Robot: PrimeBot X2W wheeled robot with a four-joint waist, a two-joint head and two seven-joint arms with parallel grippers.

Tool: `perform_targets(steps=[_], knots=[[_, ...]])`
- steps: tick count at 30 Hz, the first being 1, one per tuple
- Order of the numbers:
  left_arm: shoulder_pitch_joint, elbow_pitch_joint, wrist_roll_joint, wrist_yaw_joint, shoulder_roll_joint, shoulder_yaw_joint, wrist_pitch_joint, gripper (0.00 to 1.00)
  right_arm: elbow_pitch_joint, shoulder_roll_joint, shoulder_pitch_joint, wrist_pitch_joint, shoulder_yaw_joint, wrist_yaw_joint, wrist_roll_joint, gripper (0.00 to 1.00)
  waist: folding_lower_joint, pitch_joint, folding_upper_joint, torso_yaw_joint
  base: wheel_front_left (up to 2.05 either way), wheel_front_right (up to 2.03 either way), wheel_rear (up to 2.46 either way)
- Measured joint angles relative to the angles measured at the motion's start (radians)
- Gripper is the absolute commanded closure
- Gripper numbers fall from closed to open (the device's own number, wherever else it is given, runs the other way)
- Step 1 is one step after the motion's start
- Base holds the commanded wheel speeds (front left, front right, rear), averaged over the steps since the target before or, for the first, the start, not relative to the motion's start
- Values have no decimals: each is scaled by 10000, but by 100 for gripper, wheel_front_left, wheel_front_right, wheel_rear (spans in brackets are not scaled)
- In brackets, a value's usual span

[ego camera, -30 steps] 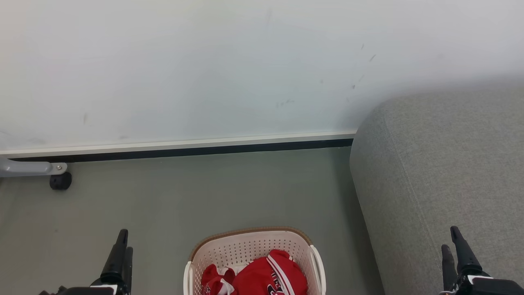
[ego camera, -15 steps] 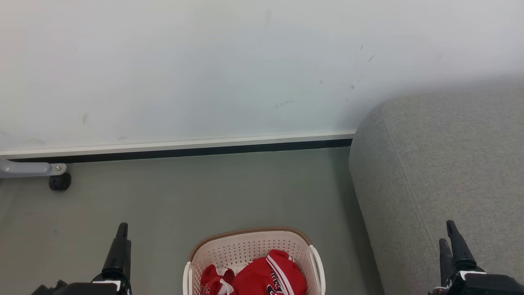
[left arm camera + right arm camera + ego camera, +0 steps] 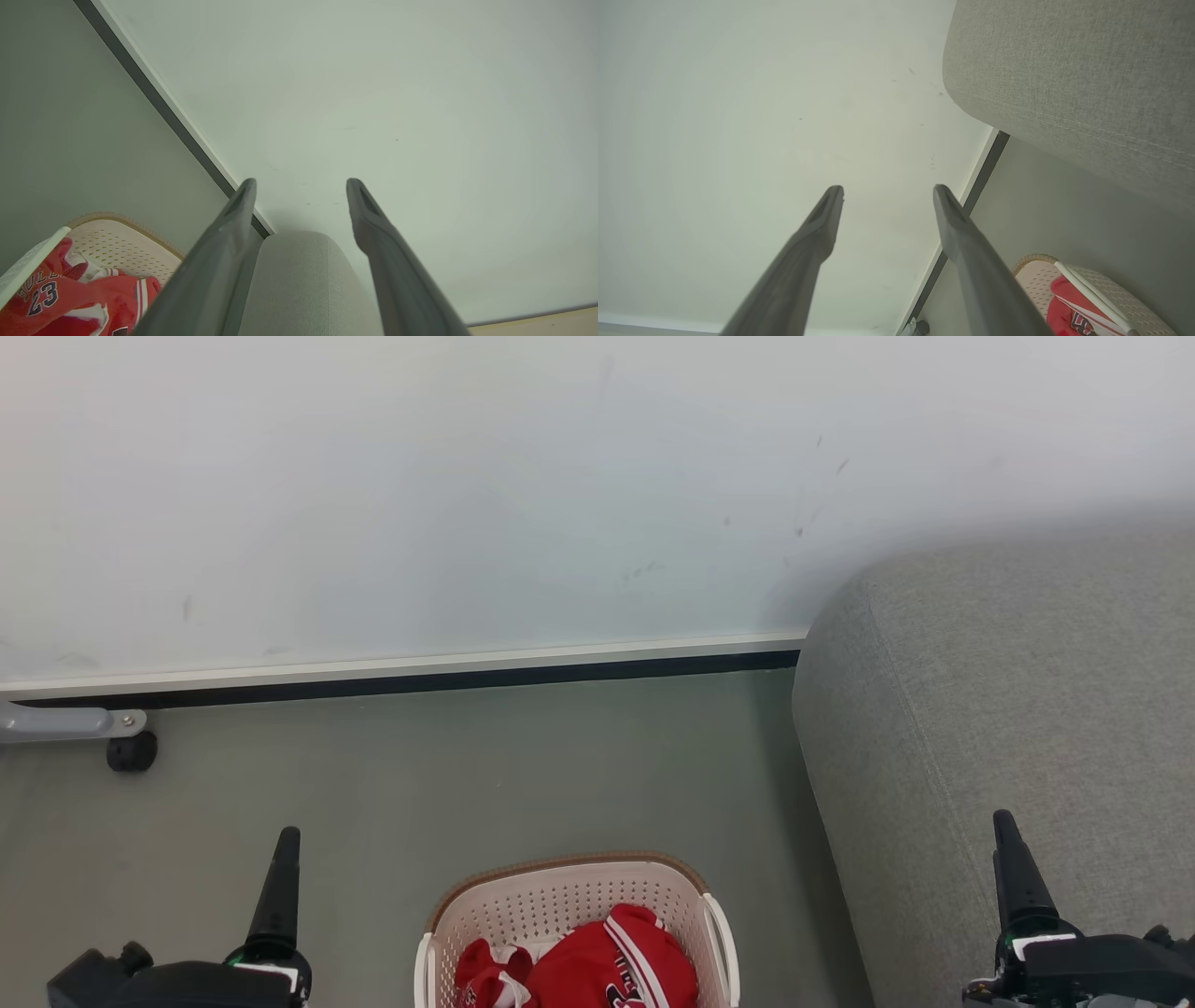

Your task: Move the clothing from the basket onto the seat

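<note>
Clothing: red garments (image 3: 607,971), one numbered, heaped in the cream-white perforated plastic basket (image 3: 560,887) on the floor (image 3: 467,775), low between both arms.
Grippers: left gripper (image 3: 301,184) and right gripper (image 3: 888,190) both spread, empty, flanking it.
Nearer arm: seemingly the left; the basket is cut off by the frame.
Seat: large grey upholstered cushion (image 3: 1008,709), right of basket.
In the way: basket wall only.

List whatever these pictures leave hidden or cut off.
Cream-white perforated plastic laundry basket: head view, near half cut off by the bottom edge.
Red clothing inside it: head view, garment count unclear, pile bunched and cut by the same edge.
Grey fabric sofa seat: head view, runs off the right edge.
Grey bracket with black caster: head view, left edge hides what it belongs to.
</note>
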Motion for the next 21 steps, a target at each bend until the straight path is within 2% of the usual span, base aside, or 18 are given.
perform_targets(steps=[9, 21], knots=[[-29, -77, 1486, 236, 291, -431, -343, 0, -169, -224, -139, -324, 466, -19, -1528, 0, 0, 6, 0, -16, 0, 0, 0], [-146, -270, 3392, 654, 617, -892, -763, 0, -362, -558, -253, -729, 972, -510, -3684, 0, 0, -6, 0, -26, 0, 0, 0]])
